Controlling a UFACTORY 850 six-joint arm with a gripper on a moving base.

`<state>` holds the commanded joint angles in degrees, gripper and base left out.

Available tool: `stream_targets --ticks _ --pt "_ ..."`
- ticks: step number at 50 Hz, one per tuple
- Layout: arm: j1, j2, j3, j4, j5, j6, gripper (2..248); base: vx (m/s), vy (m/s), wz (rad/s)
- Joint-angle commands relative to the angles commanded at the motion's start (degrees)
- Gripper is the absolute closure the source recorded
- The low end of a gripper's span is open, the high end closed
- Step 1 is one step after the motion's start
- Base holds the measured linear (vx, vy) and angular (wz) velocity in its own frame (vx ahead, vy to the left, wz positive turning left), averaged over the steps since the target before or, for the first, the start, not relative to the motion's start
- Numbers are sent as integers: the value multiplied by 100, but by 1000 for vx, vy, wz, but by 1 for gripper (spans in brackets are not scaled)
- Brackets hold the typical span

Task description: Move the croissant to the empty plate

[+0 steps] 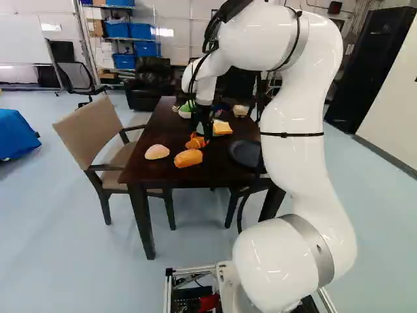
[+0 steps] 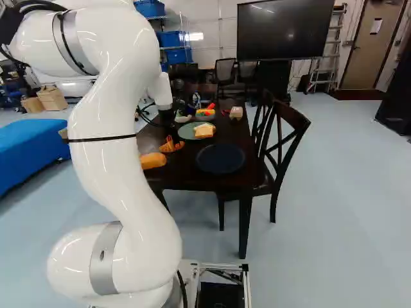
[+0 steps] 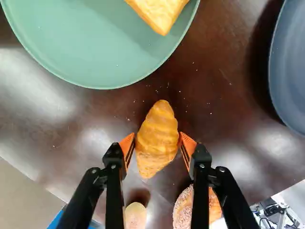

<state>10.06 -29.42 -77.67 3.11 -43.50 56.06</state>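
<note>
In the right base view my gripper (image 2: 169,129) points down at the croissant (image 2: 171,147) on the dark table. Seen from the wrist, the gripper (image 3: 157,138) has an orange pad at each side of the croissant (image 3: 157,138), partly open around it. The dark blue plate (image 2: 220,158) is bare and lies apart from the croissant, nearer the base; its rim also shows in the wrist view. Ahead of the fingers is the green plate (image 3: 95,52), which bears a slice of bread (image 3: 161,13).
An orange loaf (image 1: 188,158) and a pale round bread (image 1: 156,152) lie near the croissant. Bowls of food (image 2: 205,113) stand beyond the green plate. A beige chair (image 1: 88,130) stands at one side of the table, a dark chair (image 2: 282,144) at the other.
</note>
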Motion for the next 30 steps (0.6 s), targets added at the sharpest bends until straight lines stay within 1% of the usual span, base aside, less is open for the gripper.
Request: stream_targets --ticks 1,5,6,10,11,15,16,21,22,26,27,30 --pt "0 0 0 0 0 0 107 0 0 0" --pt "0 0 0 0 0 0 107 0 0 0" --pt "0 0 0 0 0 0 120 0 0 0" --pt "0 0 0 0 0 0 120 0 0 0" --pt "0 0 0 0 0 0 131 0 0 0" --pt "0 0 0 0 0 0 131 0 0 0" --pt "0 0 0 0 0 0 140 0 0 0" --pt "0 0 0 0 0 0 140 0 0 0" --pt "0 0 0 0 0 0 148 0 0 0" --pt "0 0 0 0 0 0 148 0 0 0" --pt "0 0 0 0 0 0 157 0 0 0" --pt "0 0 0 0 0 0 157 0 0 0"
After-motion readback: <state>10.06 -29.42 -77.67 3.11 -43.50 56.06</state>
